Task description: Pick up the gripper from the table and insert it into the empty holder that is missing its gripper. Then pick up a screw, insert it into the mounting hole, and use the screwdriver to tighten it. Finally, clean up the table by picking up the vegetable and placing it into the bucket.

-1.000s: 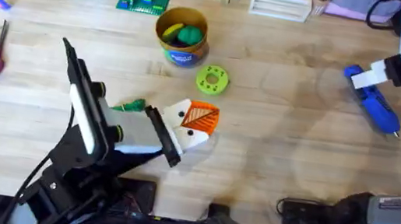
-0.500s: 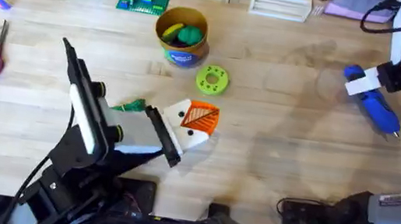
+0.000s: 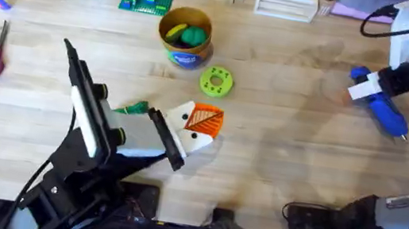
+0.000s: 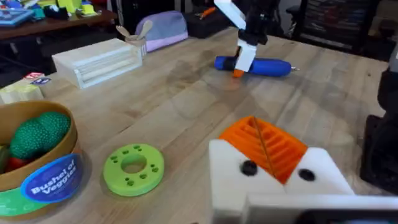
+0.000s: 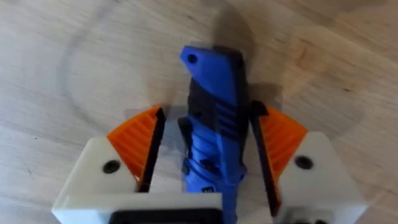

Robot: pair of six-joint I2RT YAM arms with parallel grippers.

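The right gripper (image 5: 208,155) stood over the screwdriver (image 3: 379,107) at the far right of the table (image 3: 277,165), its orange pads spread to either side of the blue body with a sliver of wood showing on each flank. Open, then, and straddling, not yet pinching. From the left wrist camera the screwdriver (image 4: 255,65) lay flat with its thin metal tip pointing away from the white finger mount above it.

The step in hand looked like the pickup of the tool. Done well, that meant closing on the black ribbed section with both pads square to the barrel, so it could not roll or twist as it came off the wood, and leaving the tip end free for the screw.

Over at centre, the left gripper (image 4: 273,162) was held well above the table, its white mounts meeting around orange ribbing; whether it was clamped on anything I could not tell. The vegetable (image 3: 133,108) lay just beside it, and the bucket (image 3: 186,36) stood farther back with green and yellow toys inside, the green disc (image 3: 216,81) between them.
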